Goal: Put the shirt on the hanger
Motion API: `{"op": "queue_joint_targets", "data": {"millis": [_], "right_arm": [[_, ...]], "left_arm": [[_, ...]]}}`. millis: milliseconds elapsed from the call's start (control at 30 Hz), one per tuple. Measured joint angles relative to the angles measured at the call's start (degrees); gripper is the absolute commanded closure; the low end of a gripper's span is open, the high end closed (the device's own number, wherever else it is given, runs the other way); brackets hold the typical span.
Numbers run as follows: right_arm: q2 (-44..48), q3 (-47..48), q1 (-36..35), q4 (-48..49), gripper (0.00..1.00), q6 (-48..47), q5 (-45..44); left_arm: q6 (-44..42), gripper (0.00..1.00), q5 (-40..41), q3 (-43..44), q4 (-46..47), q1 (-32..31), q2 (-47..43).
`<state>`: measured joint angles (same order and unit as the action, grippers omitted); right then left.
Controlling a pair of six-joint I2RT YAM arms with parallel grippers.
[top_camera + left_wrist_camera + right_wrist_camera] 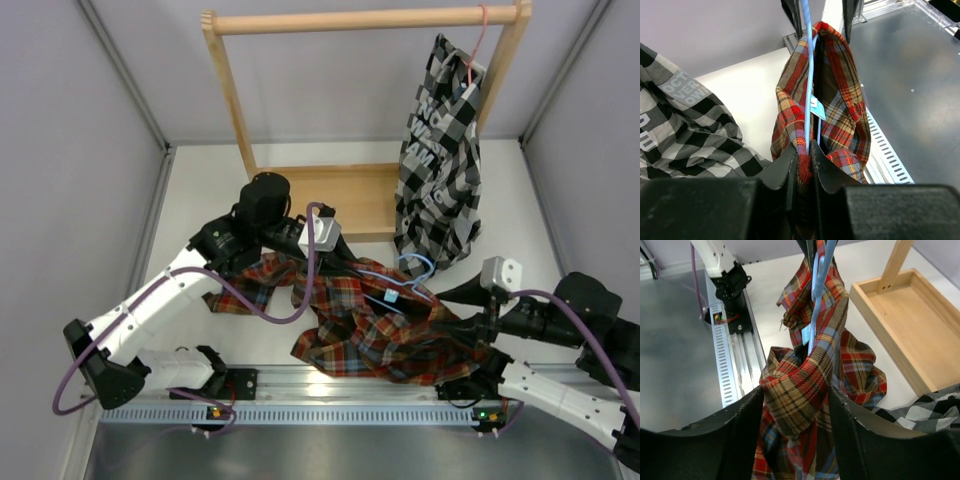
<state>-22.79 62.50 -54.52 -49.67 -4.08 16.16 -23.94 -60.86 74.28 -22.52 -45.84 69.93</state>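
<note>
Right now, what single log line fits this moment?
left end effector: shut on shirt with hanger | right end effector: open, shirt bunched between fingers

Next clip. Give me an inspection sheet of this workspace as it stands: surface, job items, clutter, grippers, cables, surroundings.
Surface: white table, partly covered by fabric.
Job's things: red-orange plaid shirt bunched around thin light-blue hanger, not spread out.
Clutter: black-and-white checked shirt hanging on pink-red hanger from wooden rack.
Grippers: left gripper shut on the plaid shirt beside the hanger wire; right gripper open, shirt folds between its fingers.
Cables: purple cable looping across the plaid shirt.
Surroundings: grey walls; metal rail along the near edge.
</note>
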Motion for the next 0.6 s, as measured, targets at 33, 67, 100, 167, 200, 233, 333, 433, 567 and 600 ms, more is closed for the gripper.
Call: {"op": "queue_joint_targets", "data": {"millis": [33, 67, 100, 167, 200, 233, 333, 433, 567, 600], "right_arm": [[-0.07, -1.16, 0.00, 0.35, 0.53, -0.31, 0.26], [-0.11, -2.29, 0.00, 0.57, 0.62, -0.48, 0.46], [-0.11, -3.34, 0.00, 0.66, 0.67, -0.92, 0.50], [-0.02, -5.01, 0.00, 0.98, 0.74, -0.96, 0.48], [0.24, -6.10, 0.00, 1.55, 0.74, -0.96, 0.37], [0.83, -7.28, 0.00, 2.23, 0.74, -0.96, 0.17], [3.52, -10.47, 0.00, 4.02, 0.77, -0.90, 0.26], [5.22, -11.41, 0.00, 5.27, 1.00, -0.90, 0.98], [7.06, -11.45, 0.00, 7.67, 1.00, -0.37, 1.44], [7.43, -11.43, 0.00, 8.15, 1.00, -0.33, 1.44]], "left_arm": [[0.00, 1.00, -0.22, 0.07, -0.07, 0.00, 0.00], [0.02, 1.00, -0.28, 0.13, -0.11, 0.00, 0.00], [0.02, 1.00, -0.35, 0.17, -0.20, 0.00, 0.00], [0.02, 1.00, -0.66, 0.17, -0.26, 0.00, -0.02], [0.02, 1.00, -0.94, 0.17, -0.28, 0.02, -0.02], [0.00, 1.00, -1.22, 0.17, -0.33, 0.13, -0.02], [0.02, 1.00, -2.78, 0.20, -0.57, 0.61, -0.04], [0.15, 1.00, -4.35, 0.24, -0.66, 0.87, -0.04], [0.44, 0.94, -5.75, 1.07, -0.59, 0.90, -0.02], [0.52, 0.86, -5.70, 1.20, -0.48, 0.83, -0.02]]}}
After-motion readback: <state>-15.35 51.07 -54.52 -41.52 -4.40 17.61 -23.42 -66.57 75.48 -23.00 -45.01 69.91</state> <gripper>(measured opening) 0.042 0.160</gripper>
